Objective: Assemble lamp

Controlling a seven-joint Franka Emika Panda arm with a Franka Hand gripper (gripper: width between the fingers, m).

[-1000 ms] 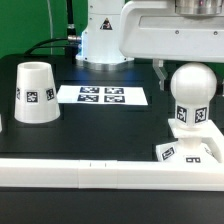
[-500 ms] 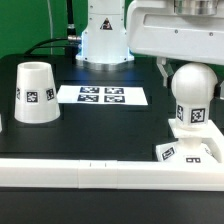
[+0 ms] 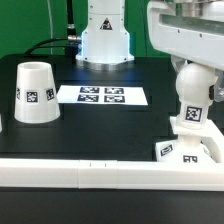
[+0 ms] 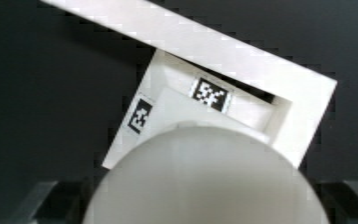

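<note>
1. The bulb [image 3: 194, 88] stands upright on the square base [image 3: 186, 150], at the exterior view's right, against the long white rail [image 3: 100, 171].
2. Over the last second the arm has hardly moved sideways and still sits directly above the bulb; the claw [image 4: 194, 200] straddles it, but clamped or apart I cannot tell.
3. That suggests a grasp or twist to seat the bulb.
4. The shade [image 3: 35, 93] waits on the counter [image 3: 110, 125], well apart, left of the marker board [image 3: 102, 96].
</note>
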